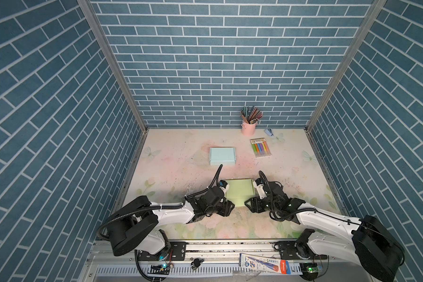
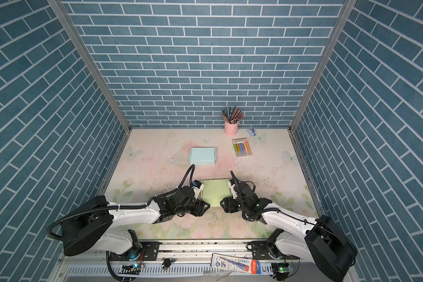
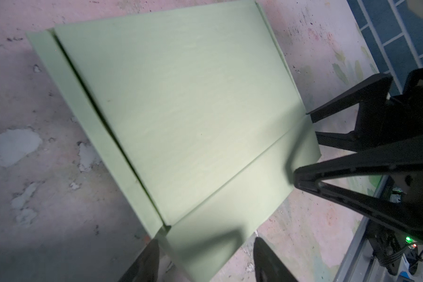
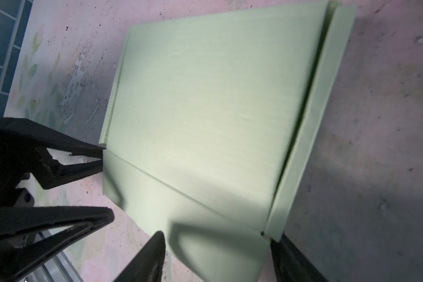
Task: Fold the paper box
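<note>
Paper box [image 1: 238,193], pale green, lies near the front middle of the counter [image 1: 176,171], between the two arms. The left end effector [image 3: 205,241] stands spread, its fingers astride one corner of the box's near flap. The right end effector [image 4: 216,236] is likewise spread astride the opposite corner. Whether the fingers touch the flap cannot be told. A crease parts the flap from the broad top panel, and a narrow strip runs along each side. Farther back sits a light-blue box [image 1: 222,156].
</note>
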